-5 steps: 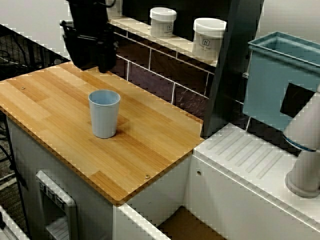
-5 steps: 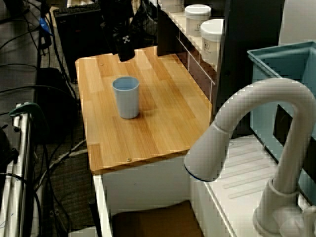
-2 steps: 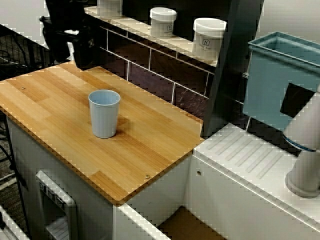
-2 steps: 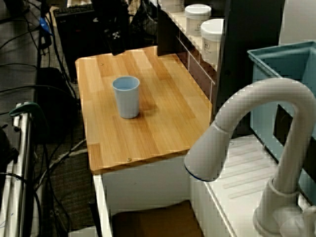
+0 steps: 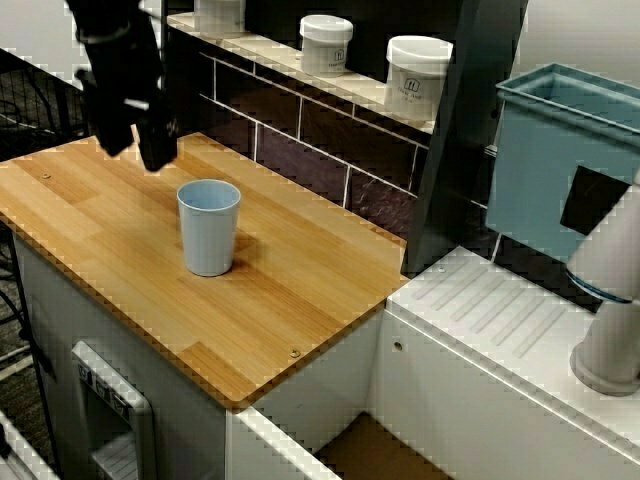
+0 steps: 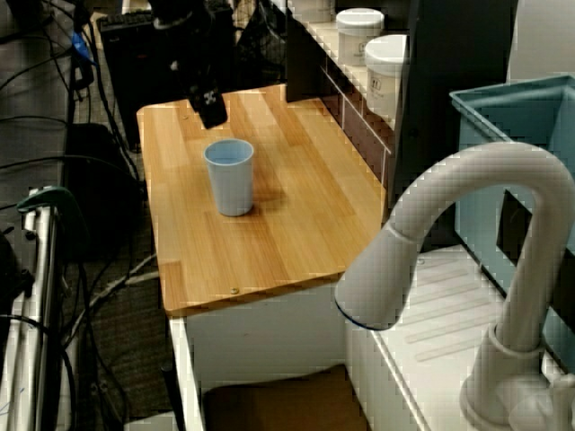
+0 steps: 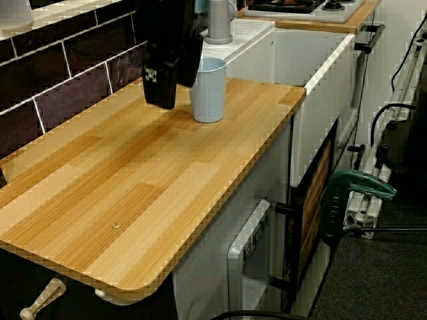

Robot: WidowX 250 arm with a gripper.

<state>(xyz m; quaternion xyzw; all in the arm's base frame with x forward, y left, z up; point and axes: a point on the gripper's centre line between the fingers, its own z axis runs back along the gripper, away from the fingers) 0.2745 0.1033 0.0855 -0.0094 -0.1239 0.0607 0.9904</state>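
1. Gripper point(image 5: 137, 150): matte black all over, boxy housing.
2. Fingers point(image 7: 160, 90): flat black slabs with square ends, wider than they are thick.
3. Mark point(image 6: 210, 92): small and white, cross-like, on one finger's outer face just above the gripper tip.
4. Arm point(image 5: 110, 35) above the gripper: black, blocky, cut off by the frame edge.
5. Screws and cables above the gripper: too dark to tell.

Wooden counter point(image 5: 300, 290) against a dark tiled wall point(image 5: 320, 135), white sink unit point(image 5: 490, 320) beside it, cables point(image 6: 90, 278) on the floor point(image 7: 380, 287).
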